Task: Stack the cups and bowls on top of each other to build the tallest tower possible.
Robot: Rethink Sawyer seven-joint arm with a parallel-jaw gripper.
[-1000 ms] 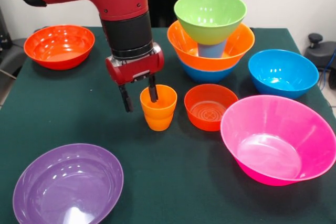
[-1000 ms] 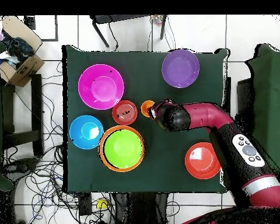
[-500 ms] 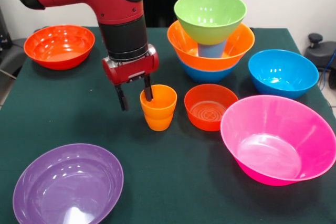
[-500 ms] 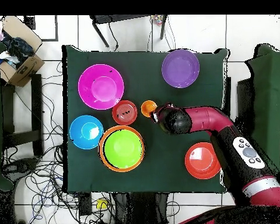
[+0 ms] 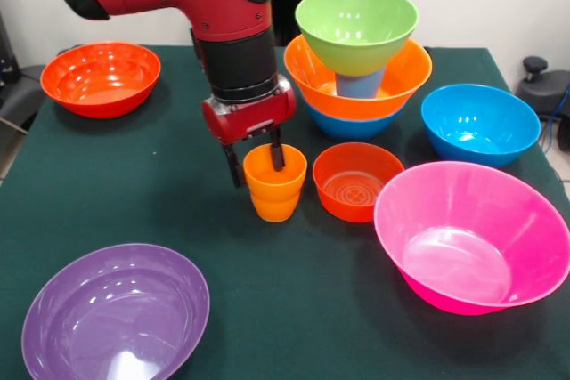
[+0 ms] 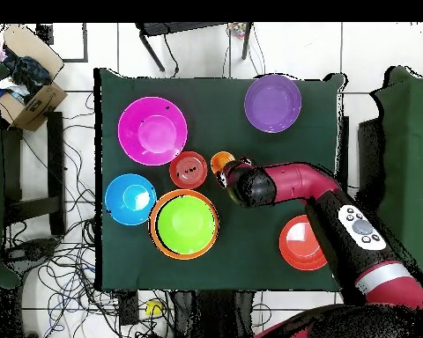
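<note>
Green-covered bench (image 5: 134, 193), bowls all over. Mid-bench, the open claw (image 5: 256, 154) straddles the rim of the orange cup (image 5: 274, 182), one finger inside, beside a small red-orange bowl (image 5: 357, 181). Tower (image 5: 358, 51) sits toward the far edge, lime green bowl (image 5: 356, 26) topmost.

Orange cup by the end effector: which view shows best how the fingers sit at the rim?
The front view. The orange cup appears side-on, with one finger inside the rim and one outside, the end effector open astride the wall. Overhead, only an orange disc shows beside the arm; the fingers are hidden.
</note>
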